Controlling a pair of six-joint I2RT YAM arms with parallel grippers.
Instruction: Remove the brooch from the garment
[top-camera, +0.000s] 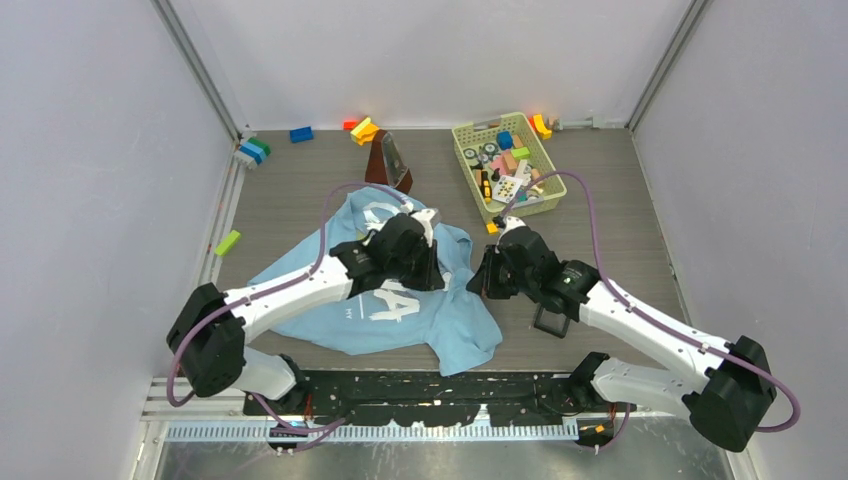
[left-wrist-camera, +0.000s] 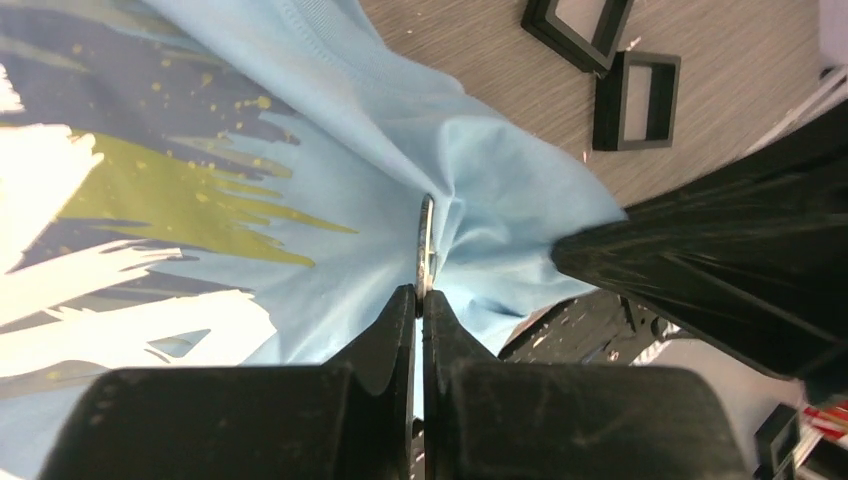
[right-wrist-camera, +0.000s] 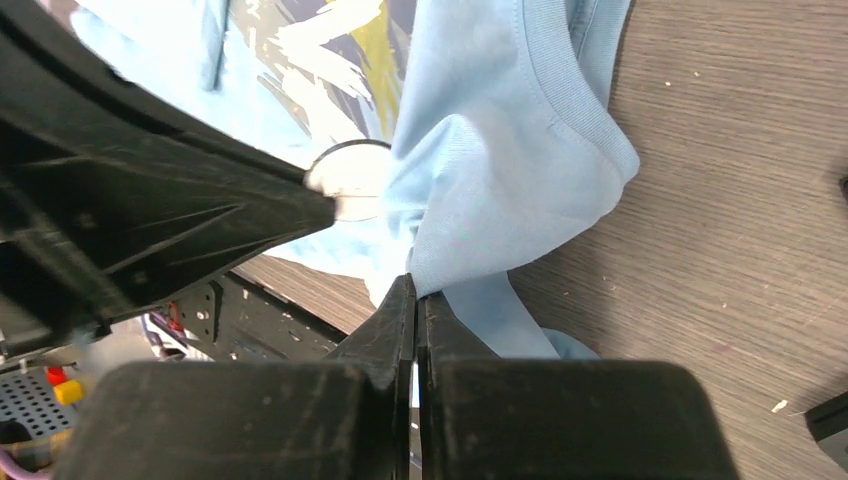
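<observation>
The light blue T-shirt (top-camera: 450, 330) lies crumpled in the middle of the table with its print facing up. My left gripper (left-wrist-camera: 420, 292) is shut on the brooch (left-wrist-camera: 427, 240). In the left wrist view the brooch is a thin metallic piece seen edge-on, standing out of a bunched fold of the shirt (left-wrist-camera: 350, 150). In the right wrist view the brooch (right-wrist-camera: 345, 180) is a small pale round disc at the left fingertips. My right gripper (right-wrist-camera: 415, 285) is shut on a fold of the shirt (right-wrist-camera: 500, 150) just beside it. In the top view both grippers, left (top-camera: 438, 270) and right (top-camera: 480, 278), meet at the shirt's right side.
Two black square trays (left-wrist-camera: 640, 100) lie on the wood table right of the shirt, and one shows by my right arm (top-camera: 552, 322). A green basket of toys (top-camera: 462, 140) stands at the back right. A brown wedge (top-camera: 388, 160) and loose blocks (top-camera: 363, 130) lie behind the shirt.
</observation>
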